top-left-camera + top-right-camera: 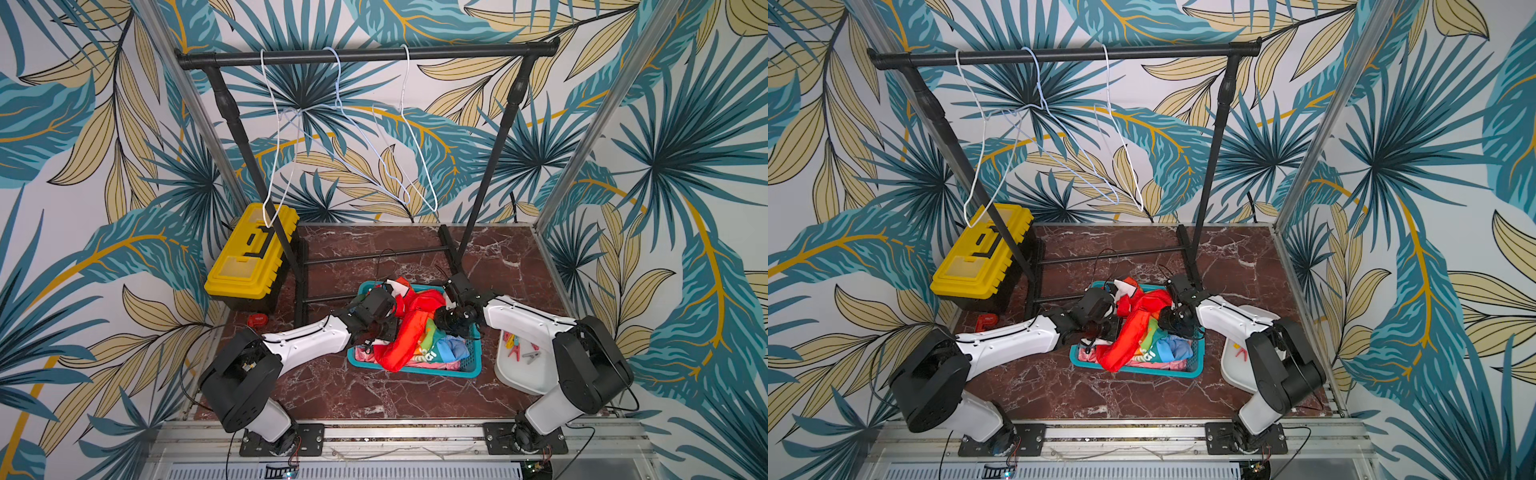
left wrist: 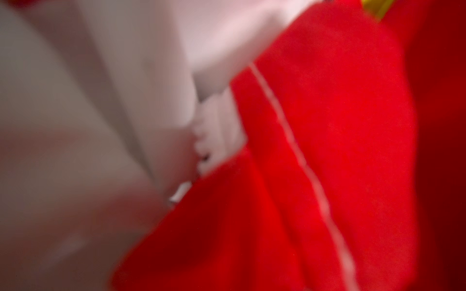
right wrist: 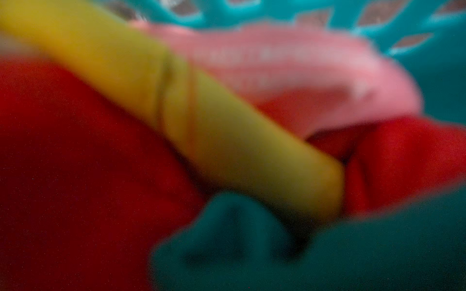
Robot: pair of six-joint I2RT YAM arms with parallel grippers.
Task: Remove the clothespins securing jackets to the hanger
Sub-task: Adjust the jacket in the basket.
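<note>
jackets (image 1: pixel 409 332) lie off the hangers, crumpled in one heap in the teal basket (image 1: pixel 473 368): red-hooded jacket (image 1: pixel 395 345) on top, rainbow-striped jacket (image 1: pixel 432 353) beside it, pink jacket (image 1: pixel 415 365) underneath. loose clothespins (image 1: pixel 519 349), red, yellow, pink and grey, lie scattered in the white tray (image 1: pixel 513 376). right wrist view, blurred: a yellow fold of cloth slants across red fabric.

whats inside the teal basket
The teal basket holds a heap of jackets: red and rainbow-striped cloth on top, pink cloth under it. Yellow cloth shows among them. Its floor is covered.
</note>
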